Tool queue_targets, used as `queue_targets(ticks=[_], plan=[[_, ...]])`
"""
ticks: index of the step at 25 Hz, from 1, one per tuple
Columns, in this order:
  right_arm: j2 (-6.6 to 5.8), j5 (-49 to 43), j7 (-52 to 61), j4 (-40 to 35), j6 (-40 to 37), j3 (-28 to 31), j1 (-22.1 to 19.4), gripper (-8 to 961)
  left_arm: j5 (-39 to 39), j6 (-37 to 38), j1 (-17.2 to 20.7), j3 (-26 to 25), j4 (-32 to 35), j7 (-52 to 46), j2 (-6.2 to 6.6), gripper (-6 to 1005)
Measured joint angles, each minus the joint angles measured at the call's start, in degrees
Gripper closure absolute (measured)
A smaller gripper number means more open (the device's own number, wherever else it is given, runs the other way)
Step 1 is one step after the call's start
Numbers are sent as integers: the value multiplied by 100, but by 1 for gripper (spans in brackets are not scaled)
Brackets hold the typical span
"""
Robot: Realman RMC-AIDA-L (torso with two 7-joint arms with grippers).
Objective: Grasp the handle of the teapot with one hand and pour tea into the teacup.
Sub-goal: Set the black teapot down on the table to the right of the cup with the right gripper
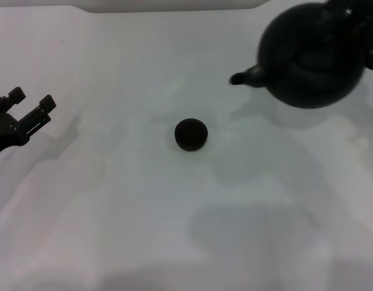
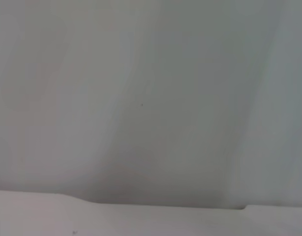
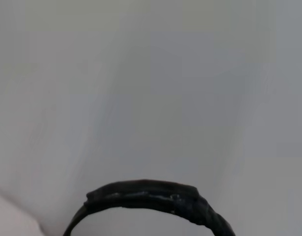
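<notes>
The round black teapot (image 1: 310, 57) hangs at the far right of the head view, above the white table (image 1: 113, 200), with its shadow cast below it. Its short spout (image 1: 239, 78) points left toward the small black teacup (image 1: 191, 134), which stands on the table in the middle. My right gripper (image 1: 351, 13) is over the pot's top, shut on the handle. The handle shows as a black ribbed arc in the right wrist view (image 3: 151, 194). No tea stream shows. My left gripper (image 1: 32, 99) is open and empty at the far left.
The table's far edge (image 1: 168, 9) runs along the top of the head view. The left wrist view shows only the white table surface (image 2: 141, 98) and an edge (image 2: 155, 206).
</notes>
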Motion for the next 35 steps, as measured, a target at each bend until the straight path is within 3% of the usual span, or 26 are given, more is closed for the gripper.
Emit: queue_targets(ticks=[5, 13, 22, 35], plan=[[-4, 19, 216, 926, -1253, 696, 88, 848, 14, 0, -46, 1, 0, 0, 2, 210], [6, 14, 47, 2231, -2078, 1283, 429, 847, 30, -1, -219, 1, 2, 0, 59, 209], [11, 14, -320, 3540, -2428, 1828, 1041, 847, 42, 55, -295, 6, 0, 0, 63, 209], [-15, 15, -910, 4287, -2584, 2094, 1407, 848, 41, 68, -259, 0, 0, -1, 46, 210]])
